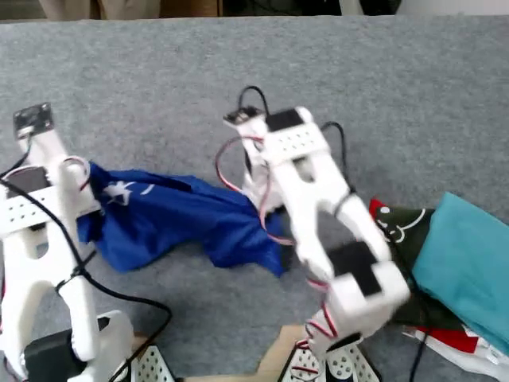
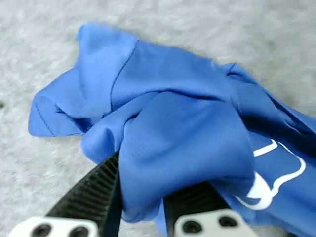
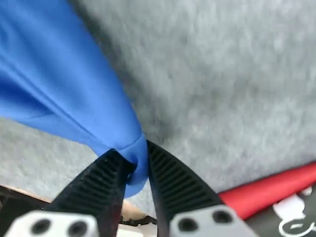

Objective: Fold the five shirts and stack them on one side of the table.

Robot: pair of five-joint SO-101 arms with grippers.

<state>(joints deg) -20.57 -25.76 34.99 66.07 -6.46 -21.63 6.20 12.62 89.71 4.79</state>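
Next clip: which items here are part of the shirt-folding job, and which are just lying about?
Job: blue shirt, pinched by left gripper and right gripper; teal shirt, dark shirt and red shirt piled together.
Lying about: grey table cover, arm cables, wooden board.

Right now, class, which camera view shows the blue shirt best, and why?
The high view: it takes in nearly the whole blue shirt, crumpled on the grey table. The left wrist view shows a bunched fold with white print in the left gripper; the right wrist view shows one edge pinched by the right gripper.
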